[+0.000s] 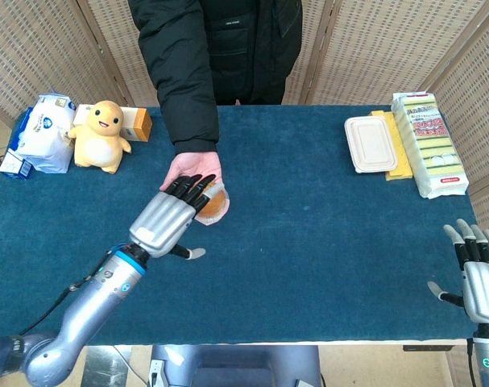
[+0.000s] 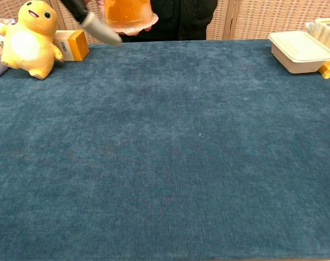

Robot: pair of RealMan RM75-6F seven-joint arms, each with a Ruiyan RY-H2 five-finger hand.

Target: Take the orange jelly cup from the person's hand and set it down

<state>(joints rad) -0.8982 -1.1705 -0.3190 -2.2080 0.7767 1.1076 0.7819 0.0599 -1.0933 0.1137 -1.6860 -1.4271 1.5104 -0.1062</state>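
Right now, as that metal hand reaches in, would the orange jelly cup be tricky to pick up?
Probably somewhat. The orange jelly cup looks smooth and domed, so the left hand might slip on it. It appears to be thin plastic, likely denting under a hard squeeze. Its wide rim should help it stand steady.

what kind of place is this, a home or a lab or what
Most likely a staged indoor test or demo setup, not a home: a table covered in blue cloth, woven screens closing off the back, and assorted props such as a plush toy set along its edges.

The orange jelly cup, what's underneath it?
The person's hand is under the orange jelly cup, holding it above the table. The robot's left hand covers part of it.
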